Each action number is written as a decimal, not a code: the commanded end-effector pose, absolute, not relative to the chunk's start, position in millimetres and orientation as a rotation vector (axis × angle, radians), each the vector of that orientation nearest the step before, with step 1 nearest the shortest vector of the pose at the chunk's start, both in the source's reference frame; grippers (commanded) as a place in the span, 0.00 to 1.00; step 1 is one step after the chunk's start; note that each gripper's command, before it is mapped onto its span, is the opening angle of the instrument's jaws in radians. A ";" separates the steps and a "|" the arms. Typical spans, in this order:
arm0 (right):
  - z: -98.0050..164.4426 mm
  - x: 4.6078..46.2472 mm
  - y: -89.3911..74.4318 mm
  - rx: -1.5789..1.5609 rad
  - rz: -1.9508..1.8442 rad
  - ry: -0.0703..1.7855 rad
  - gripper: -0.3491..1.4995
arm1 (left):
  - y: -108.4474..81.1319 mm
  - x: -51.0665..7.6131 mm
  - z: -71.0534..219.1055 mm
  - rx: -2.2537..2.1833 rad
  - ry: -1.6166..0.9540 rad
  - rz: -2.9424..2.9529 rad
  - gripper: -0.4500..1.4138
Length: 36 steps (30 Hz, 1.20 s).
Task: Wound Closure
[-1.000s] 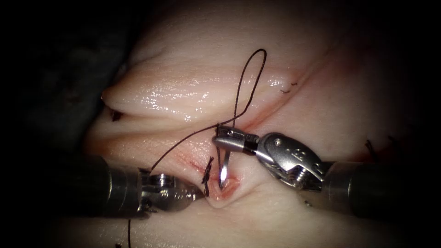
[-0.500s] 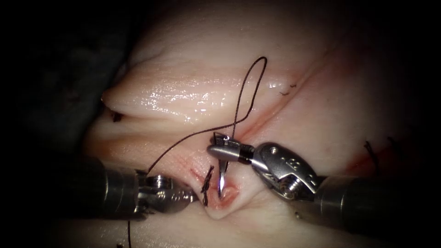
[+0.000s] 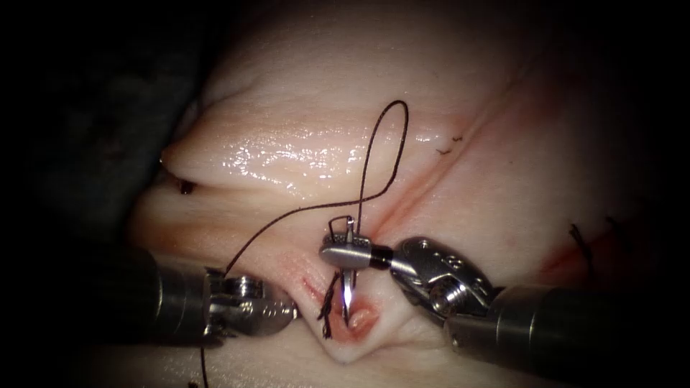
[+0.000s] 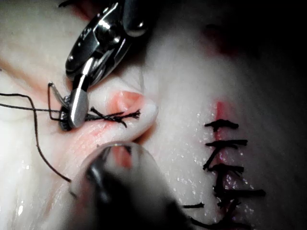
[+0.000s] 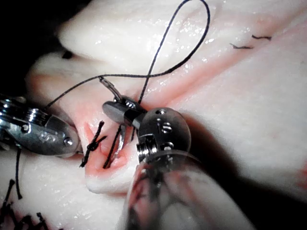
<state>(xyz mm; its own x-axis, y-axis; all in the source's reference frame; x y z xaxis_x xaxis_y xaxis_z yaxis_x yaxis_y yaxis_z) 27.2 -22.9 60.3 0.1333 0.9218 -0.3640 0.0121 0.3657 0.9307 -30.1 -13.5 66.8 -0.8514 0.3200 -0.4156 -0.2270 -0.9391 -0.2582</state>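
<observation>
Right tool (image 3: 343,253) is clamped on the needle (image 3: 348,287) near its thread end; we see the needle point directly below this tool, at the reddened cut (image 3: 357,317) in the tissue (image 3: 287,144), whether touching we cannot tell; the thread (image 3: 374,158) loops above the tool and trails across to the left tool (image 3: 284,310), whose grip we cannot tell; a knotted stitch (image 3: 329,307) lies between both tools.

Right claw (image 3: 343,253) w/ curved steel needle (image 3: 348,291) shifts down-left, tip now lower at pink cut (image 3: 359,320); dark thread loop (image 3: 384,154) drops too.
</observation>
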 end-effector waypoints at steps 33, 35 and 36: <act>57.0 28.1 -24.2 1.350 1.215 1.029 0.00 | -13.9 -30.5 67.4 -0.664 -0.283 2.763 0.07; 56.8 28.1 -24.3 1.364 1.219 1.022 0.00 | -13.9 -30.4 67.4 -0.664 -0.283 2.763 0.07; 56.6 28.1 -24.3 1.370 1.223 1.018 0.00 | -13.9 -30.4 67.4 -0.664 -0.283 2.763 0.07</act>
